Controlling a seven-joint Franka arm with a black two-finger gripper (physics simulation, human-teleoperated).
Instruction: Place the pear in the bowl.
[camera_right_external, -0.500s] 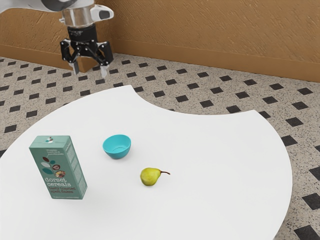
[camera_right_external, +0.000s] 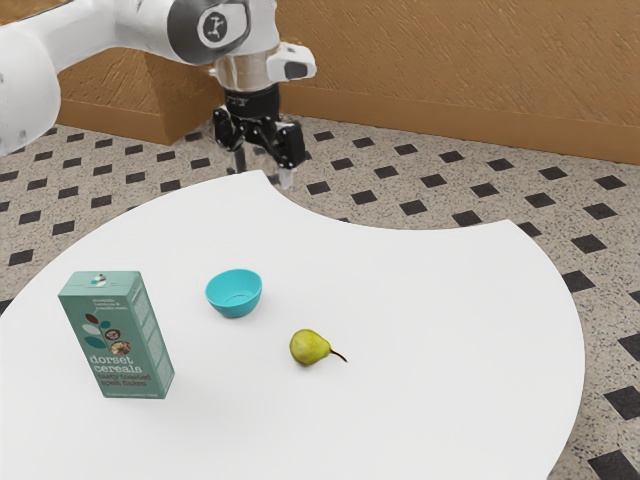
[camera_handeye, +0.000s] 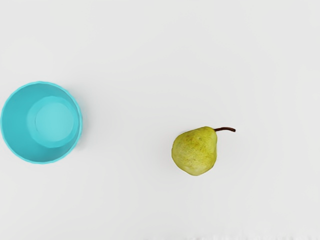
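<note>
High above the white table, near its far edge in the exterior view, my gripper (camera_right_external: 262, 178) hangs open, its two fingers apart with nothing between them. The yellow-green pear (camera_right_external: 309, 348) lies on its side on the table, its dark stem toward the exterior view's right. A turquoise bowl (camera_right_external: 235, 293) stands upright a short way from it, toward the exterior view's left. In the wrist view the pear (camera_handeye: 195, 151) and the bowl (camera_handeye: 54, 122) are apart, and the inside of the bowl holds nothing.
A green cereal box (camera_right_external: 118, 338) stands upright on the white table (camera_right_external: 430, 330), beside the bowl on the exterior view's left. The table's far edge has a curved cut-out below the gripper's side.
My arm has moved toward the exterior view's right and slightly lower, gripper still open. The pear has rolled slightly toward the exterior view's right; bowl and box are unmoved.
</note>
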